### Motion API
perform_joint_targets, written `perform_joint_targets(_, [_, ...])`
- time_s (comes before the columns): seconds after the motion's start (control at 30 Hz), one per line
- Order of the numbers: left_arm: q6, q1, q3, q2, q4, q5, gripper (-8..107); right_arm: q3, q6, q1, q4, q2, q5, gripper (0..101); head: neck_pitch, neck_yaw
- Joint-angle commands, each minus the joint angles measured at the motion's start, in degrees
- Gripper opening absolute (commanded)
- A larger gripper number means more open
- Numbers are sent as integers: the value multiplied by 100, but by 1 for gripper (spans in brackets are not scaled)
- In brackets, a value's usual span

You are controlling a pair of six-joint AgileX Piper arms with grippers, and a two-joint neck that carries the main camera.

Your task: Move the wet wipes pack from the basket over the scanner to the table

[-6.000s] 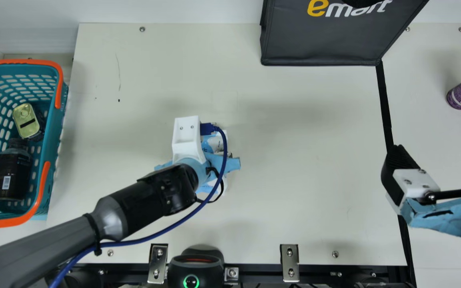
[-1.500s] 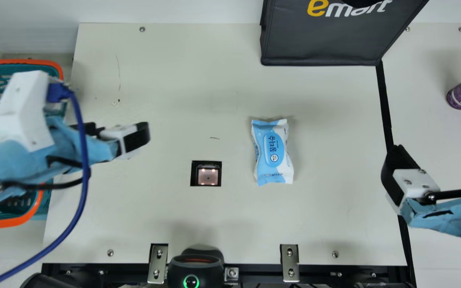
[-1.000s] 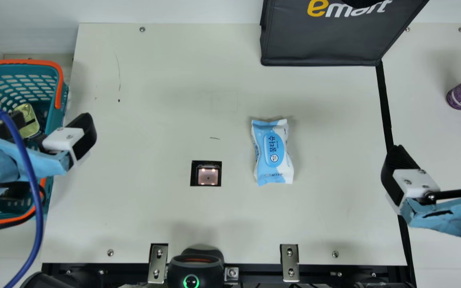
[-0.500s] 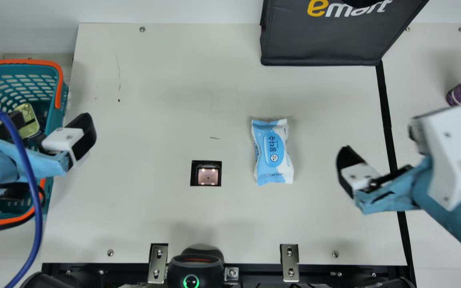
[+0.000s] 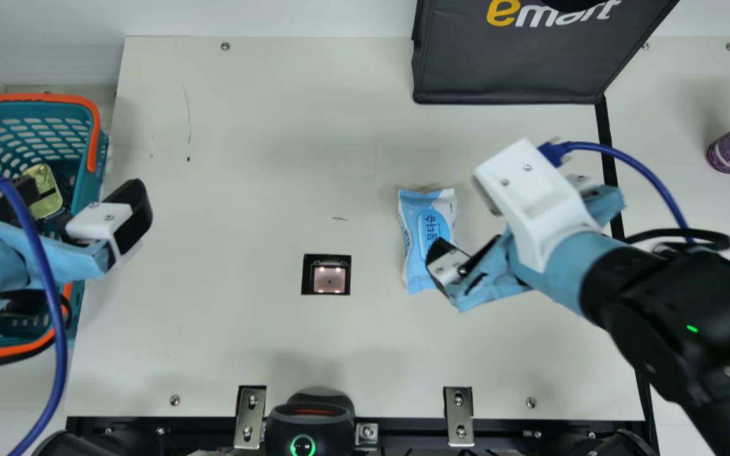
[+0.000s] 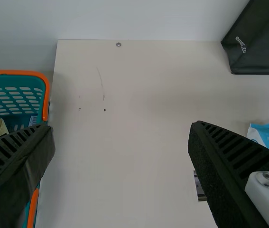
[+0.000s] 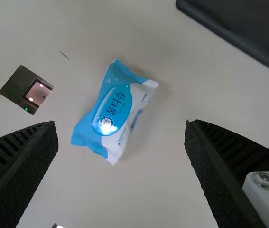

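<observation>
You have the wet wipes pack (image 5: 425,228) lying flat, label up, on the table (image 5: 244,329), between the scanner window (image 5: 329,278) and the right edge, about midway from near edge to far. Its ends point roughly toward those two edges; that leaves its long sides free for a grip, and it rests clear of the window, so to my eye the pack is ready to be picked up. Your left gripper (image 6: 122,128) is wide open with nothing in it, above the basket (image 5: 96,126) and the table's left edge, a spot that keeps it out of the right arm's way and handy to the basket. Your right gripper (image 7: 121,127) is also spread wide and empty, its fingers above and to either side of the pack, which suggests it is placed to take the pack next, perhaps for the black bag (image 5: 511,76) at the far edge toward the right corner. The pack lies aslant between those fingers, so I'd turn the wrist to square with its long sides before lowering; otherwise a fingertip may press an end and skew the soft wrapper.
</observation>
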State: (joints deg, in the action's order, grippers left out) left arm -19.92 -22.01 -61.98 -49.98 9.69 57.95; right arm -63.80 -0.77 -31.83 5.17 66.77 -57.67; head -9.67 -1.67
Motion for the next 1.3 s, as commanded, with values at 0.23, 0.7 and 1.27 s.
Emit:
perform_joint_targets(0.23, [0, 0, 0, 0, 0, 0, 90, 32, -1802, -426, 302, 1156, 323, 95, 175, 9])
perform_joint_targets(0.7, [0, 0, 0, 0, 0, 0, 90, 116, -3309, -554, 531, 2222, 640, 95, 175, 9])
perform_joint_targets(1.27, [0, 0, 0, 0, 0, 0, 90, 255, -3106, -132, 30, 2797, 1020, 95, 175, 9])
